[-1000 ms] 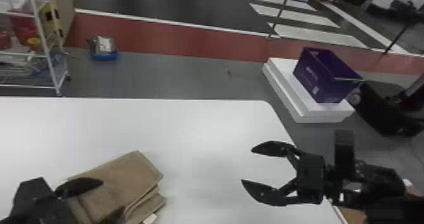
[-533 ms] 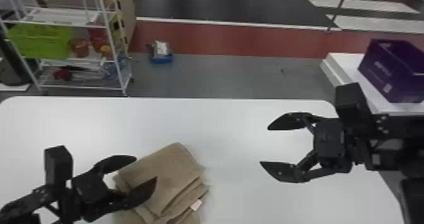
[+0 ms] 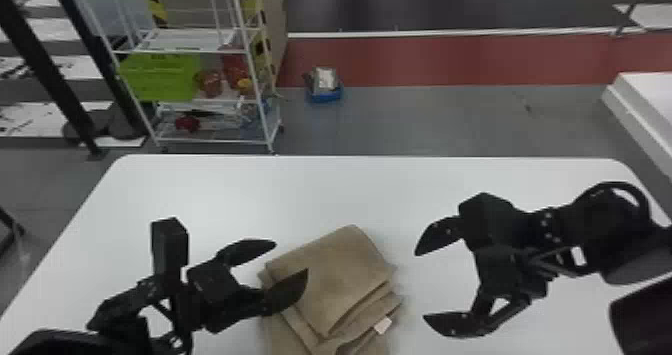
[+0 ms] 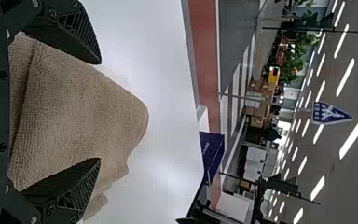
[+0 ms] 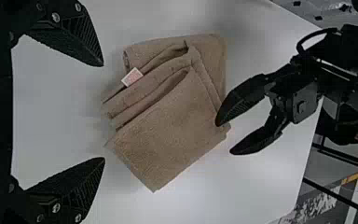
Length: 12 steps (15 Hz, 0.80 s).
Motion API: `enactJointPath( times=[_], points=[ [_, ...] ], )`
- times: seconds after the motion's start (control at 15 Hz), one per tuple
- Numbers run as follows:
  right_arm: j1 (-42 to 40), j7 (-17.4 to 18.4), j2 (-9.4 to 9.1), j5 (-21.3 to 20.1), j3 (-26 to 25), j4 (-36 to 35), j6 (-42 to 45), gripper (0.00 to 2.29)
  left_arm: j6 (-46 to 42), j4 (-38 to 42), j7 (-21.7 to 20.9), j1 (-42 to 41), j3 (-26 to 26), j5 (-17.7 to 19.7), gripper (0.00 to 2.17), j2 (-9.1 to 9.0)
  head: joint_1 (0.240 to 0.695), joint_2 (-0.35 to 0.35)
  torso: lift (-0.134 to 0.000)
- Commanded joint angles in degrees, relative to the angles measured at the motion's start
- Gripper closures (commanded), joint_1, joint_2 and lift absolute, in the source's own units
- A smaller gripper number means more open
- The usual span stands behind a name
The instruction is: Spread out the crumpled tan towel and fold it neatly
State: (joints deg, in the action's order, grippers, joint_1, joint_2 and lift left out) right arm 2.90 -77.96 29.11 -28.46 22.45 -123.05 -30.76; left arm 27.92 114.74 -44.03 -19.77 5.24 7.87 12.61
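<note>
My left gripper [image 3: 291,264] stands open at the towel's left edge in the head view, one finger over the cloth. The tan towel [image 3: 332,274] lies bunched in overlapping layers on the white table, a small white tag on its near right side. To the right of it, my right gripper [image 3: 422,286] is open and apart from the cloth. In the left wrist view the towel [image 4: 79,112] spreads beyond the open left gripper [image 4: 100,110]. From the right wrist, the layered towel [image 5: 168,116] lies past the open right gripper [image 5: 103,112].
The white table [image 3: 280,189] extends behind and to both sides of the towel. Beyond its far edge stand a wire shelf [image 3: 195,49] with a green bin [image 3: 160,76], a blue container [image 3: 324,91] on the floor, and a white platform [image 3: 645,104] at right.
The head view has turned left, bringing the shelf and the table's left side into sight. Both arms show more fully, and the right gripper stands nearer the towel. Both grippers have stayed open.
</note>
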Motion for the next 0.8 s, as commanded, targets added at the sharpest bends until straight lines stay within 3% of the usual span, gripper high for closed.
enactJointPath(
  times=[0.0, 0.2, 0.4, 0.73],
  points=[
    [1.8, -0.4, 0.68, -3.4, 6.2, 1.6, 3.0, 0.18, 1.2, 2.0, 0.0, -1.1, 1.8, -0.3, 0.16, -0.83, 0.695, 0.110, -0.122],
    [4.2, -0.4, -0.02, -3.4, 8.6, 3.2, 3.4, 0.19, 1.6, 2.6, 0.3, -1.6, 1.9, -0.6, 0.16, -1.36, 0.695, 0.152, -0.122],
    [9.1, -0.4, -0.46, -5.3, 14.9, 7.8, 5.0, 0.19, 1.6, 3.8, 0.7, -2.2, 1.7, -1.6, 0.16, -2.32, 0.695, 0.177, -0.122],
    [14.2, -0.4, -3.27, -6.6, 21.0, 13.6, 6.2, 0.21, 1.4, 4.5, 1.1, -3.6, 2.1, -1.7, 0.16, -2.41, 0.695, 0.207, -0.122]
  ],
)
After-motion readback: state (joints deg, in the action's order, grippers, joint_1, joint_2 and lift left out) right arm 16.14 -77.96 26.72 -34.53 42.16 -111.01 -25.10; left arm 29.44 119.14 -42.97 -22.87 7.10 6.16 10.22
